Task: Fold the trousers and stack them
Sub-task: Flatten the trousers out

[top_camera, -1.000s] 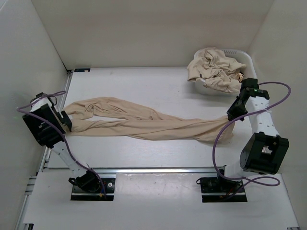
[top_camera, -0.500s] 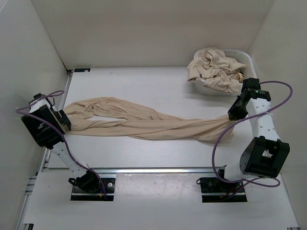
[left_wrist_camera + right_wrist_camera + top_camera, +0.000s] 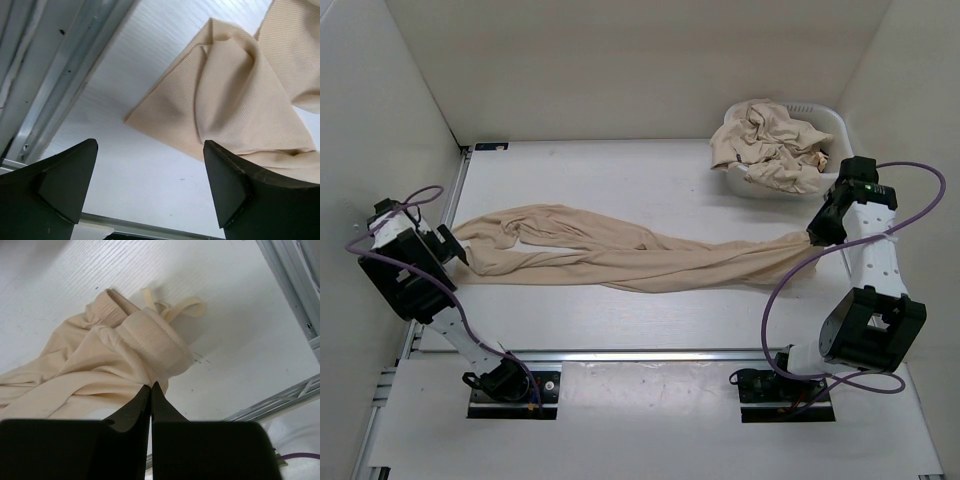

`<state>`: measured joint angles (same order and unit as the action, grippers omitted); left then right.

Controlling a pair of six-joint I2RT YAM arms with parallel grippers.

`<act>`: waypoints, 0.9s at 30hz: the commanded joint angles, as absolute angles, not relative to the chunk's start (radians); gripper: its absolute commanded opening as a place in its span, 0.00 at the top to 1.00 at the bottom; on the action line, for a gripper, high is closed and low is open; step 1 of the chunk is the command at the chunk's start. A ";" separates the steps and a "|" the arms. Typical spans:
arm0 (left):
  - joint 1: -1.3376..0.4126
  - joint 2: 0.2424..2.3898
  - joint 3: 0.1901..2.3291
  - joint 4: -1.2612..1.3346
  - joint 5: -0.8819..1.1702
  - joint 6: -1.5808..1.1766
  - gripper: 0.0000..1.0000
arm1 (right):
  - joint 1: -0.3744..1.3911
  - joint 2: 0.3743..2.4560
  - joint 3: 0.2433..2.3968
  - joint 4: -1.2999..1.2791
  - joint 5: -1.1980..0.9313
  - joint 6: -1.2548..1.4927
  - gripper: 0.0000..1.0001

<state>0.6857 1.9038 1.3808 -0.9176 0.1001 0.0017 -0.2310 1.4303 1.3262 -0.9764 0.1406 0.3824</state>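
One pair of beige trousers (image 3: 630, 255) lies stretched and twisted across the table from left to right. My right gripper (image 3: 816, 233) is shut on its waistband (image 3: 145, 345) at the right end and holds it well above the table; a drawstring (image 3: 172, 307) hangs free beside it. In the right wrist view my right gripper (image 3: 151, 387) pinches the gathered band. My left gripper (image 3: 453, 247) is open and empty at the left end, just short of the leg hems. In the left wrist view my left gripper (image 3: 150, 182) stands over bare table, with a leg end (image 3: 225, 100) ahead and to the right.
A white plastic basket (image 3: 835, 125) at the back right holds a heap of more beige trousers (image 3: 770, 145). Metal rails run along the table's left edge (image 3: 60, 80) and near edge (image 3: 640, 355). White walls enclose the table on three sides.
My right gripper has pulled the waistband to the right and a little back, drawing the trousers straighter. My left arm has risen slightly, just short of the leg ends.
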 commanded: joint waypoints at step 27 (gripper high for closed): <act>0.612 2.028 1.278 -0.703 0.029 0.000 0.86 | -0.244 1.396 1.301 -0.925 0.074 0.376 1.00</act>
<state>0.6109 1.9438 1.3045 -0.8127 0.0071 -0.0032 -0.2401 1.4139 1.3106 -0.9604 0.0891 0.3843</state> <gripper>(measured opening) 0.153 0.005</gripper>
